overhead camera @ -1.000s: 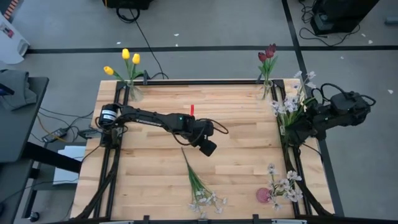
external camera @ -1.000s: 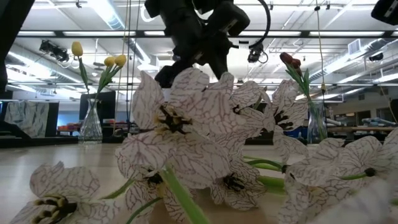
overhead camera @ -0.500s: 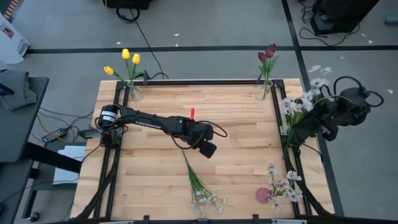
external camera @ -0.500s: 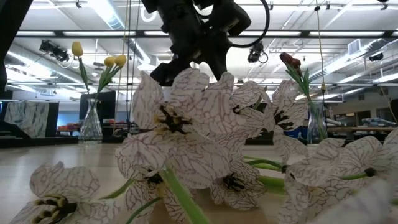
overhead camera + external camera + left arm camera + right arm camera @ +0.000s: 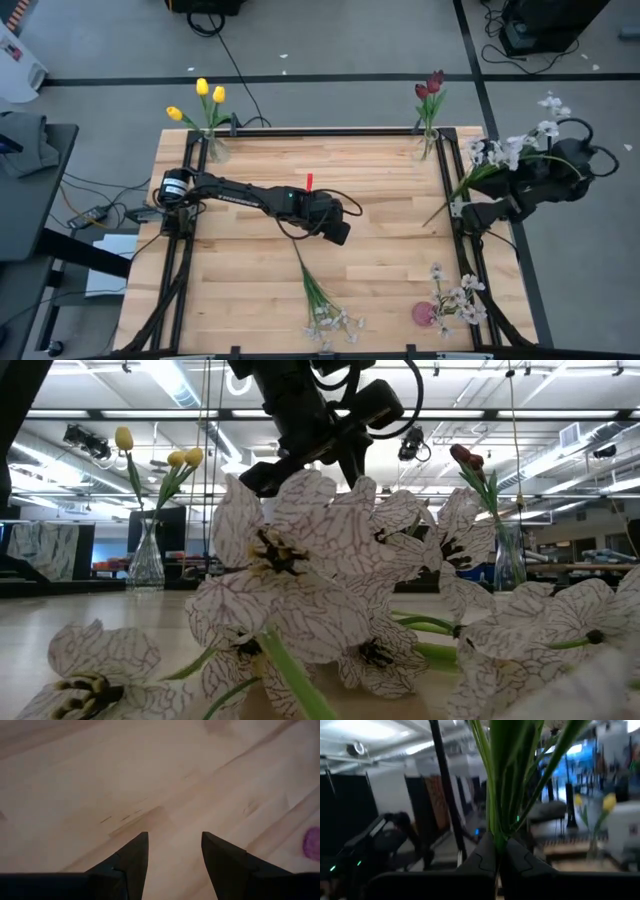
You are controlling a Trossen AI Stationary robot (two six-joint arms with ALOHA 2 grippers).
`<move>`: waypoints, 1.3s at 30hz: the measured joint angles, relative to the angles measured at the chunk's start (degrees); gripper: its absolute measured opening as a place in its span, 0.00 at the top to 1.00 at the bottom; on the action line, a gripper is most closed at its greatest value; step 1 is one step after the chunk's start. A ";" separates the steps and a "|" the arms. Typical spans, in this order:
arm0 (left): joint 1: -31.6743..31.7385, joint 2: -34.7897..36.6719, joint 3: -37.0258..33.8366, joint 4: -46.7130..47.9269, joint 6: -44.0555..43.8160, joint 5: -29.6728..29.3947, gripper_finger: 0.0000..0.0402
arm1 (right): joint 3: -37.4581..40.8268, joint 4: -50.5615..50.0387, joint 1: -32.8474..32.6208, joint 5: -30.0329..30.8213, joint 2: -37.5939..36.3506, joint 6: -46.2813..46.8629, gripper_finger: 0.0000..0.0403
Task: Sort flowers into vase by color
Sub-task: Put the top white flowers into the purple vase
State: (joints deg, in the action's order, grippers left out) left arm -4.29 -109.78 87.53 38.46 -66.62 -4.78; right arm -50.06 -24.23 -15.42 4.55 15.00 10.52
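My right gripper (image 5: pixel 492 182) (image 5: pixel 497 852) is at the table's right edge, shut on a spray of whitish flowers (image 5: pixel 512 148). Its blossoms reach out past the edge. My left gripper (image 5: pixel 337 232) (image 5: pixel 175 855) hangs open over bare wood at mid-table, pointing steeply down, with nothing between its fingers. Yellow tulips (image 5: pixel 207 96) stand in a glass vase (image 5: pixel 216 150) at the far left. Dark red tulips (image 5: pixel 431 84) stand in a vase (image 5: pixel 428 146) at the far right. One whitish spray (image 5: pixel 320 298) lies flat near the front edge, and another (image 5: pixel 456 296) lies at the front right. My right gripper pinches the spray's bundled green stems (image 5: pixel 495 827) between its two fingers, partway along their length. The fingers lie across the stems. The spray is lifted clear of the table and slanted. Its cut end (image 5: pixel 430 218) pokes out over the table, and its blossoms (image 5: pixel 548 104) lie beyond the edge.
A small red object (image 5: pixel 309 178) is fixed to the left arm. A pink patch (image 5: pixel 423 313) sits beside the front-right spray. Black rails (image 5: pixel 462 250) run along the table's sides. In the low view, whitish blossoms (image 5: pixel 290 590) fill the foreground.
My right gripper has risen a little and tipped and rolled. The held spray has swung about: its blossoms have gone outward past the right edge and toward the far side, and its cut end now sticks out over the table. My left gripper has rolled in place.
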 joint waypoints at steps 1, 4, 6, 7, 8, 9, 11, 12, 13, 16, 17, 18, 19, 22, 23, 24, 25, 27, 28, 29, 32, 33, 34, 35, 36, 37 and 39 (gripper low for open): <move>0.00 0.00 0.00 -0.02 -0.63 -0.26 0.53 | 1.53 3.11 0.00 -0.04 0.00 -0.22 0.97; -0.11 0.00 0.00 -0.13 -1.37 -0.79 0.53 | 5.88 10.36 -0.19 -2.35 0.00 0.10 0.97; -0.31 0.00 0.00 -0.17 -1.38 -1.14 0.53 | 7.46 11.65 -0.55 -5.37 -0.27 1.33 0.97; -0.43 0.00 0.00 -0.17 -1.38 -1.20 0.53 | 7.71 11.68 -0.82 -6.13 -0.46 1.74 0.97; -0.62 0.00 0.00 -0.16 -1.38 -1.29 0.53 | 7.73 11.30 -1.11 -7.31 -0.71 2.15 0.97; -0.77 0.00 0.00 -0.17 -1.38 -1.42 0.53 | 7.71 10.63 -1.46 -8.16 -0.94 2.70 0.97; -1.14 -0.02 0.00 -0.17 -1.40 -1.63 0.53 | 7.71 8.77 -2.27 -10.15 -1.16 3.29 0.97; -1.40 -0.02 0.00 -0.15 -1.41 -1.85 0.53 | 7.74 7.75 -2.75 -10.97 -1.16 3.43 0.97; -1.64 -0.02 0.00 -0.15 -1.41 -2.24 0.53 | 7.75 6.97 -3.19 -11.38 -1.16 3.64 0.97; -2.38 -0.02 0.00 -0.06 -1.76 -3.80 0.53 | 8.19 7.11 -4.59 -11.73 -1.20 3.46 0.97; -2.62 -0.02 0.00 0.01 -2.01 -4.43 0.53 | 8.76 8.13 -5.08 -11.71 -1.22 3.15 0.97; -2.84 -0.03 0.00 0.07 -2.14 -4.80 0.53 | 9.31 9.13 -5.55 -11.67 -1.20 2.96 0.97; -2.98 -0.04 0.00 0.09 -2.39 -4.94 0.53 | 10.05 10.60 -5.95 -11.63 -1.18 2.94 0.97; -3.35 -0.04 0.00 0.17 -2.52 -5.39 0.53 | 12.82 15.29 -7.37 -10.93 -1.24 3.31 0.97; -3.42 -0.04 0.00 0.20 -2.50 -5.60 0.53 | 13.62 16.00 -7.96 -10.56 -1.22 3.40 0.97; -3.44 -0.04 0.00 0.27 -2.51 -5.65 0.53 | 14.28 16.55 -8.63 -10.18 -1.18 3.42 0.97; -3.48 -0.04 0.00 0.39 -2.50 -5.66 0.53 | 14.79 17.11 -9.33 -9.69 -1.16 3.42 0.97; -3.45 -0.04 0.00 0.64 -2.41 -5.72 0.53 | 15.30 17.62 -10.82 -8.67 -1.20 3.42 0.97; -3.45 -0.04 0.00 0.70 -2.29 -5.80 0.53 | 15.36 17.54 -11.56 -8.43 -1.20 3.42 0.97; -3.45 -0.04 0.00 0.72 -2.05 -5.85 0.53 | 15.36 17.35 -12.30 -8.08 -1.20 3.46 0.97; -3.43 -0.04 0.00 0.79 -1.23 -5.87 0.53 | 15.36 16.60 -14.66 -7.12 -1.20 3.88 0.97; -3.43 -0.04 0.00 0.94 -1.19 -5.87 0.53 | 15.36 16.23 -15.46 -6.85 -1.20 3.88 0.97; -3.43 -0.04 0.00 1.10 -1.18 -5.87 0.53 | 15.36 15.53 -16.27 -6.28 -1.20 4.02 0.97; -3.43 -0.04 0.00 1.16 -1.17 -5.87 0.53 | 15.38 14.74 -17.07 -5.68 -1.20 4.31 0.97; -3.43 -0.04 0.00 1.25 -1.16 -5.92 0.53 | 15.40 14.05 -17.94 -4.99 -1.20 4.39 0.97; -3.43 -0.04 0.00 1.49 -1.14 -5.96 0.53 | 15.40 13.58 -18.77 -4.24 -1.20 4.51 0.97; -3.43 -0.04 0.00 1.66 -1.14 -6.00 0.53 | 15.45 13.28 -20.37 -3.61 -1.20 4.51 0.97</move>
State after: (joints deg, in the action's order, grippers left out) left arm -7.73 -109.82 87.53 40.12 -67.77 -10.79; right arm -34.61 -10.95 -35.79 0.94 13.80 15.03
